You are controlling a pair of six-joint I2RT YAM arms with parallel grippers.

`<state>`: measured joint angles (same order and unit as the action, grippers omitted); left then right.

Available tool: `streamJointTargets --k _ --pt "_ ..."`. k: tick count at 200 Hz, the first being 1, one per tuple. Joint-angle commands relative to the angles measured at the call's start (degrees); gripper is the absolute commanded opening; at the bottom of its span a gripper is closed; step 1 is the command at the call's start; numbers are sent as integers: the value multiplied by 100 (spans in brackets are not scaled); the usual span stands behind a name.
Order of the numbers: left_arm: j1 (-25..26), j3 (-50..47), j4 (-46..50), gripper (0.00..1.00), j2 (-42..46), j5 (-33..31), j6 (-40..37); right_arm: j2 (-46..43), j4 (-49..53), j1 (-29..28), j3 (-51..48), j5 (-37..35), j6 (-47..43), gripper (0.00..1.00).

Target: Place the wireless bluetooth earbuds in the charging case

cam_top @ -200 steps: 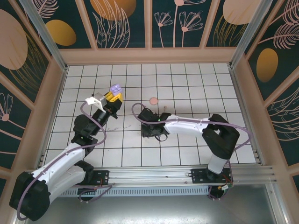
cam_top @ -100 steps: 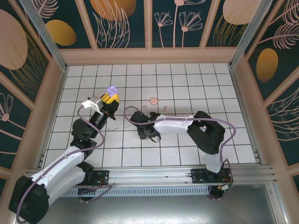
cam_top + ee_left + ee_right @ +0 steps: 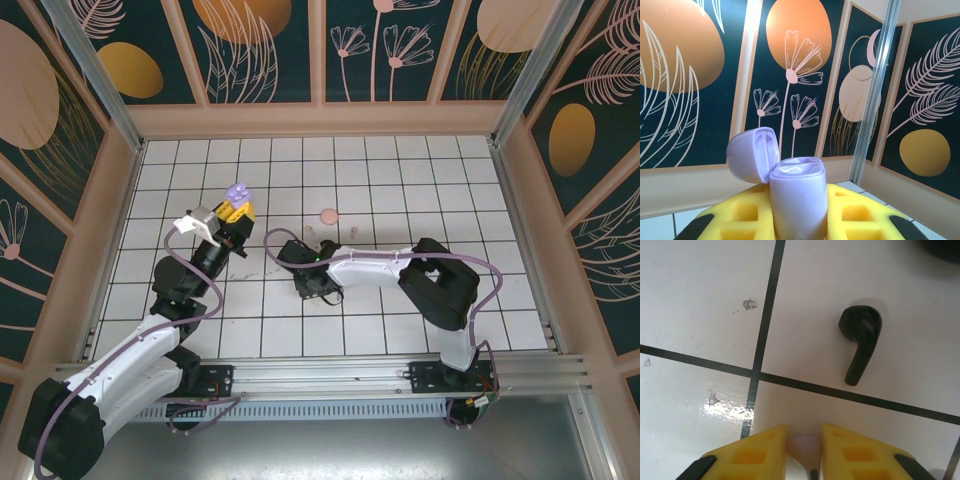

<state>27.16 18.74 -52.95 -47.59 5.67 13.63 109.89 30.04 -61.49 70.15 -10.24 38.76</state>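
We find the left tool (image 3: 234, 212) pressed together on the light purple charging case (image 3: 799, 200). It holds the case upright above the bench (image 3: 400, 160), lid (image 3: 753, 154) hinged back and wells facing up. The right tool (image 3: 804, 452) sits low on the bench, pinching a pale pink earbud (image 3: 805, 444). In the top view the case lies up and left of the right tool. A black earbud (image 3: 860, 340) lies just ahead, at upper right of the wrist frame, stem pointing toward the lower edge.

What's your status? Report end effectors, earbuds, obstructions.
Left end effector shut on open purple case. Right end effector shut on pink earbud. Black earbud lies apart on tile.
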Motion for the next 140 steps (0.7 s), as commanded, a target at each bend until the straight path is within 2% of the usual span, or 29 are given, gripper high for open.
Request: streamJointTargets --k 1,27,75,140 --pt "18 -55 -242 0 92 -21 21 115 128 -87 43 4 98 18" --pt "22 -55 -242 0 93 29 48 -133 74 -91 -44 -20 162 14" --pt "20 -77 -77 0 110 356 -42 -1197 131 -58 -21 -283 204 13" --pt "35 -270 -280 0 -3 1159 109 -2725 111 360 502 -830 -507 13"
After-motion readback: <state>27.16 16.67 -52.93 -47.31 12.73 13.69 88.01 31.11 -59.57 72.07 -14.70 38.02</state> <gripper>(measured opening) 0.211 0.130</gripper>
